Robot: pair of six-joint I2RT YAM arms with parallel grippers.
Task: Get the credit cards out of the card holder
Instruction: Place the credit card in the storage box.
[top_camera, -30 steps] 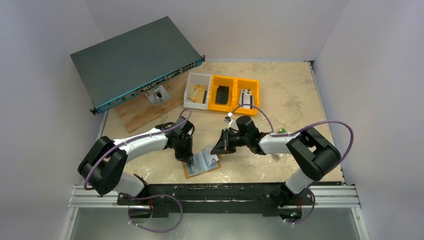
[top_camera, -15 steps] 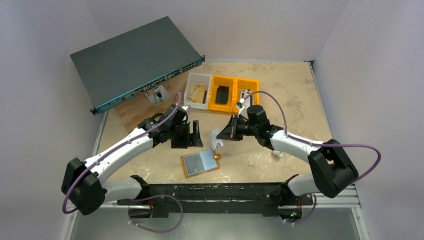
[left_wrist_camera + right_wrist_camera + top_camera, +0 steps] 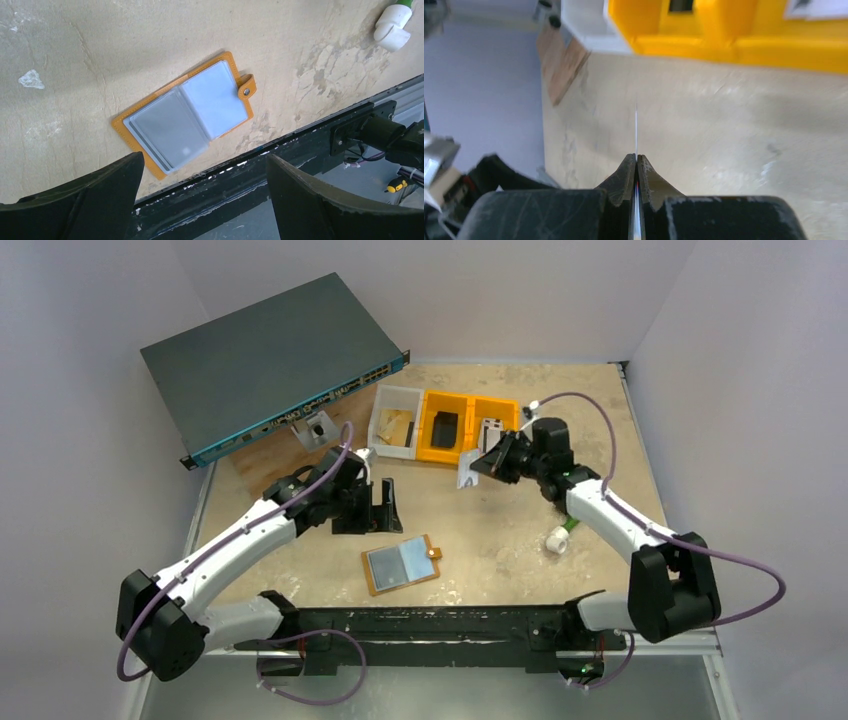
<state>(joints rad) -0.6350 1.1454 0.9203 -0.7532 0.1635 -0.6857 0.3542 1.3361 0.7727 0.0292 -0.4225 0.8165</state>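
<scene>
My right end effector [image 3: 476, 466] clamped a card [image 3: 465, 474], holder [image 3: 402, 563] at 7 o'clock; left end effector [image 3: 380, 510] gaped empty. It needed setting down.

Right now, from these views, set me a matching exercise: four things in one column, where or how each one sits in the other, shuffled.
1. card holder
2. card
3. network switch
4. white bin

A. beside the orange bins
B. tilted, far left
C. lying open and flat
D. held in the air

Pairs: 1-C, 2-D, 3-B, 4-A
</scene>
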